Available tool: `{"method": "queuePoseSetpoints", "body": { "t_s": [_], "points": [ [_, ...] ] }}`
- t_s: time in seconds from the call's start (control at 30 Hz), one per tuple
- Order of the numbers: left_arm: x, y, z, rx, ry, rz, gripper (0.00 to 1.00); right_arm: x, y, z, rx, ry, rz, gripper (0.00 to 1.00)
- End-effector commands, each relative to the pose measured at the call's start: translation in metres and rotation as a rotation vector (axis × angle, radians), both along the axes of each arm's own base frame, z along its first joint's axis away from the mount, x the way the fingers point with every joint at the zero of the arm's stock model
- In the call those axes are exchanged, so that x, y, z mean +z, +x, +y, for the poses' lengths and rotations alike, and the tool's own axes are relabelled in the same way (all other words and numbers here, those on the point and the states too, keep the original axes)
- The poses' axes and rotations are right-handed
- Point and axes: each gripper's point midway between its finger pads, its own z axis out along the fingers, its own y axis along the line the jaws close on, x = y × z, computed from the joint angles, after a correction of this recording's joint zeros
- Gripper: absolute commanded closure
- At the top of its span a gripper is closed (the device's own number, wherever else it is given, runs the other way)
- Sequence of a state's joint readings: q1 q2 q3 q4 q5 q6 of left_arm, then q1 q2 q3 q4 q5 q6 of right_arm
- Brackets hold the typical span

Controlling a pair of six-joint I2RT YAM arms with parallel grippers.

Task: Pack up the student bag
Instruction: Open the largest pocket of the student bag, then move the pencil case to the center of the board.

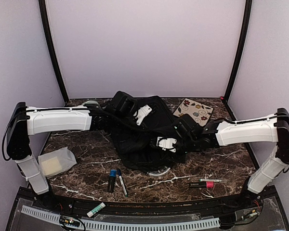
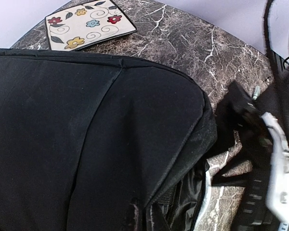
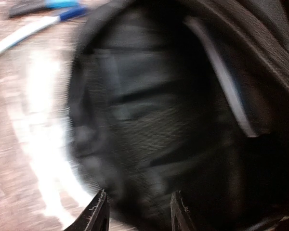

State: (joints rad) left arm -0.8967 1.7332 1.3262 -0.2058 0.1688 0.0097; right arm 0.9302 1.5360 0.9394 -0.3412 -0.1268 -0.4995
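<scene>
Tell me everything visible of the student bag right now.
The student bag is a large black soft-fabric backpack, slumped on the marble table between the arms. Stitched seams cross its panel; its near end gapes, showing dark mesh lining and a pale edge strip. The left gripper and right gripper sit over it; contact unclear.

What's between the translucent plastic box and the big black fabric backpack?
Nothing: bare dark marble tabletop between the translucent plastic box and the black fabric backpack, seen in the top view.
</scene>
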Motion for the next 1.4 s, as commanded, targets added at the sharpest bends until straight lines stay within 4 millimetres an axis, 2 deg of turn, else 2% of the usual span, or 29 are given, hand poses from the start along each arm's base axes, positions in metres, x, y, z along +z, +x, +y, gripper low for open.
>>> {"method": "queuePoseSetpoints", "body": {
  "t_s": [0.0, 0.1, 0.17, 0.23, 0.37, 0.5, 0.57, 0.63, 0.77, 0.97, 1.07, 1.2, 1.37],
  "points": [
    [0.054, 0.003, 0.01, 0.029, -0.043, -0.053, 0.85, 0.007, 0.072, 0.012, -0.138, 0.002, -0.297, 0.56],
    [0.059, 0.006, 0.031, 0.11, 0.01, -0.063, 0.62, 0.01, 0.097, 0.016, -0.219, 0.017, -0.341, 0.56],
    [0.057, 0.008, 0.053, 0.199, 0.062, -0.067, 0.53, 0.013, 0.1, 0.019, -0.238, 0.036, -0.33, 0.55],
    [0.051, 0.013, 0.082, 0.329, 0.127, -0.062, 0.45, 0.015, 0.095, 0.02, -0.229, 0.061, -0.308, 0.55],
    [0.039, 0.024, 0.164, 0.689, 0.235, 0.01, 0.41, 0.018, 0.087, 0.018, -0.212, 0.079, -0.295, 0.54],
    [0.012, 0.016, 0.252, 1.008, 0.278, 0.176, 0.37, 0.021, 0.077, 0.022, -0.179, 0.097, -0.245, 0.54],
    [-0.003, 0.013, 0.288, 1.105, 0.281, 0.243, 0.38, 0.021, 0.072, 0.025, -0.163, 0.11, -0.218, 0.54],
    [-0.014, 0.009, 0.312, 1.156, 0.29, 0.28, 0.39, 0.021, 0.068, 0.028, -0.149, 0.117, -0.195, 0.54],
    [-0.03, 0.003, 0.337, 1.149, 0.373, 0.354, 0.4, 0.019, 0.066, 0.03, -0.143, 0.116, -0.176, 0.54],
    [-0.061, -0.012, 0.396, 1.193, 0.809, 0.444, 0.39, 0.018, 0.064, 0.031, -0.136, 0.11, -0.16, 0.54],
    [-0.081, -0.02, 0.403, 1.181, 0.817, 0.554, 0.39, 0.018, 0.063, 0.032, -0.133, 0.109, -0.154, 0.54],
    [-0.098, -0.014, 0.405, 1.171, 0.815, 0.571, 0.39, 0.019, 0.062, 0.033, -0.13, 0.113, -0.152, 0.54],
    [-0.118, -0.015, 0.41, 1.149, 0.883, 0.609, 0.51, 0.017, 0.061, 0.034, -0.127, 0.105, -0.149, 0.54]
  ]
}}
